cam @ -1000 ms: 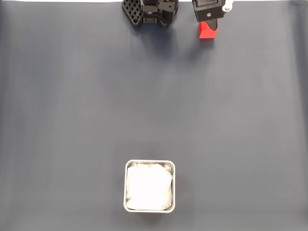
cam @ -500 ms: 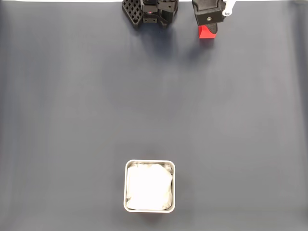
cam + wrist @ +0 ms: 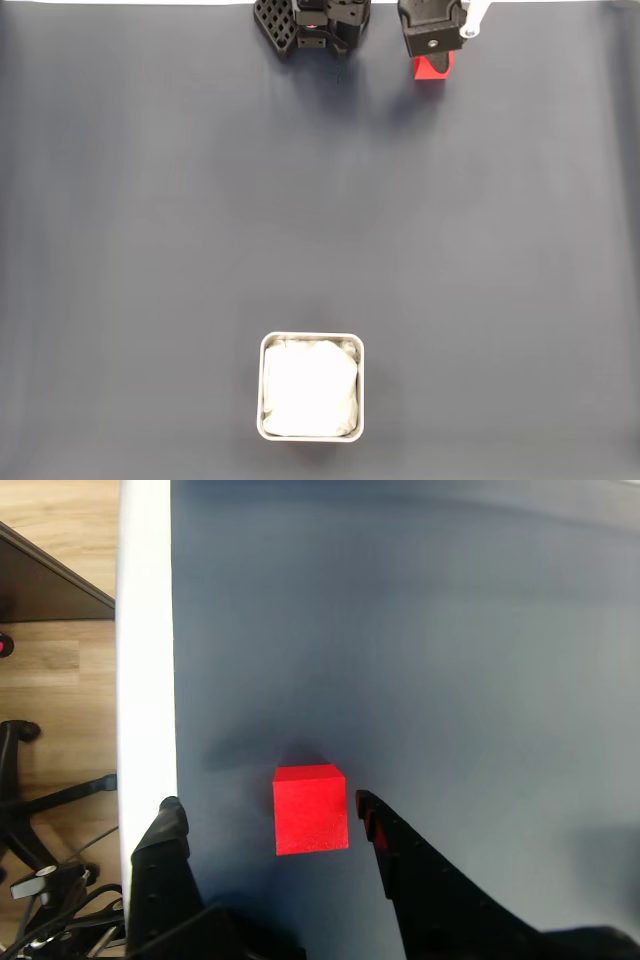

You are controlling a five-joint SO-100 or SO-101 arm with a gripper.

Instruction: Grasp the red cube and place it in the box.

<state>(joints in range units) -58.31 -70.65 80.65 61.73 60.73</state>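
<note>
A small red cube (image 3: 311, 808) sits on a dark grey mat (image 3: 420, 650) low in the wrist view, just left of centre, framed by the two black fingers of the gripper (image 3: 270, 816). The fingers are spread wide, one rising from the lower left of the frame and the other from the lower right, with the cube between their tips and touching neither; the right-hand fingertip (image 3: 368, 813) stands just beside the cube's right edge, while a clear gap of mat shows on its left. The cube is bright, even red with plain faces and sharp edges, its top face a shade darker than the face turned to the camera, and a soft shadow lies on the mat behind it. Along the left of that frame runs the white table edge (image 3: 146, 650), with wooden flooring (image 3: 60, 680) and a black chair base (image 3: 30, 800) beyond.

In the fixed view the cube (image 3: 432, 70) appears at the top edge, right of centre, partly covered by the black gripper (image 3: 432, 40) above it. The arm's black base (image 3: 312, 25) sits at the top centre. The box (image 3: 311, 386), a square silvery tin with rounded corners and a crumpled white lining, stands low in the frame near the centre, well apart from the cube.
</note>
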